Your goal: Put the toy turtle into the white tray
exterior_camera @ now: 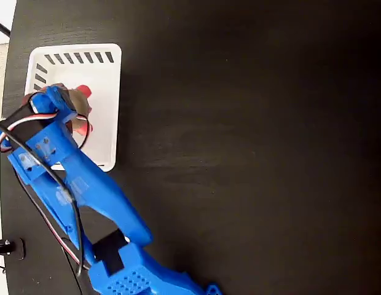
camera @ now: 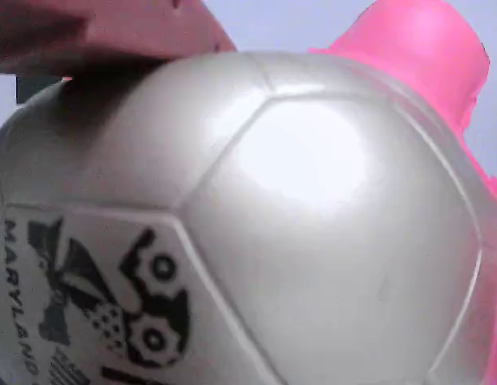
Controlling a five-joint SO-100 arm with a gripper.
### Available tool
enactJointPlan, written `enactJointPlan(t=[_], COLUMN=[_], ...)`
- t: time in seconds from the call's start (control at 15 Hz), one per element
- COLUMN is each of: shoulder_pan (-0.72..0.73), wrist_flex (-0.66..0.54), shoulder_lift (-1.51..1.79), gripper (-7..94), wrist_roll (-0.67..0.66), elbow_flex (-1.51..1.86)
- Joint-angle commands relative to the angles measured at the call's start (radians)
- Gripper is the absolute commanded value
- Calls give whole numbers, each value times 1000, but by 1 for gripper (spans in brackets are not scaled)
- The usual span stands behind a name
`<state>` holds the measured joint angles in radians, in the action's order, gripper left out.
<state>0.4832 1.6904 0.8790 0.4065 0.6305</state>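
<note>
The toy turtle (camera: 256, 224) fills the wrist view, shell and logo close against the camera. The fingers (exterior_camera: 74, 110) sit over the white tray (exterior_camera: 107, 92); their grip cannot be told. Pink parts show inside the tray walls beside the blue arm (exterior_camera: 86, 190). Judged step: placement. Next: release, then lift clear above the table (exterior_camera: 252, 147).

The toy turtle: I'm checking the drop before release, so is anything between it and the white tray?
Nothing visible. In the fixed view the toy turtle at the end effector already sits over the white tray, whose visible floor is bare.
</note>
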Motion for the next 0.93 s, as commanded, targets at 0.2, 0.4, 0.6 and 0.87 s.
enactJointPlan(t=[0.2,0.4,0.6,0.87], shoulder_pan=[23,12,8,-34], wrist_flex=[32,43,63,87], shoulder_lift=[29,29,40,155], gripper=[56,62,62,55], wrist_roll=[-3,-9,-20,-78], elbow_flex=[-46,-35,-26,-25])
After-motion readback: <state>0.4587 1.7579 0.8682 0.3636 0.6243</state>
